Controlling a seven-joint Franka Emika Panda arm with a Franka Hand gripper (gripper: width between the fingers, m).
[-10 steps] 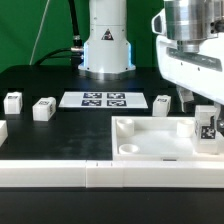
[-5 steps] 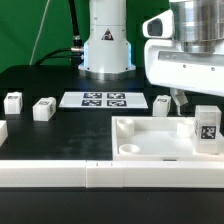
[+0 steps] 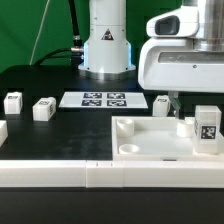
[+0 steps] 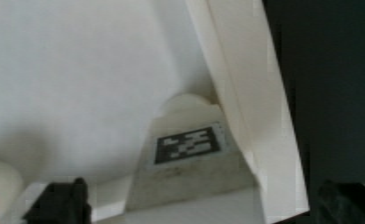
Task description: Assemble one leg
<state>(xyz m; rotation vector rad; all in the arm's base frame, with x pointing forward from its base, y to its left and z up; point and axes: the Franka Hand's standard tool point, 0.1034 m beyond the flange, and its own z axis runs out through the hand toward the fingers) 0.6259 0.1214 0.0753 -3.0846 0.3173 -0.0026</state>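
A white leg (image 3: 207, 129) with a black-and-white tag stands upright at the exterior view's right corner of the large flat white square piece (image 3: 150, 142). My gripper (image 3: 186, 104) hangs just above and behind it. In the wrist view the leg (image 4: 191, 148) sits against the raised rim, between my two dark fingertips (image 4: 62, 203), which stand wide apart and do not touch it. The gripper (image 4: 200, 206) is open and empty.
Three more legs lie on the black table: two at the left (image 3: 13, 101) (image 3: 43, 108) and one behind the square piece (image 3: 163, 104). The marker board (image 3: 103, 99) lies in front of the robot base (image 3: 107, 45). A white rail (image 3: 60, 176) runs along the front.
My hand has turned almost in place above the square piece. The tagged leg has stayed standing at the right corner.
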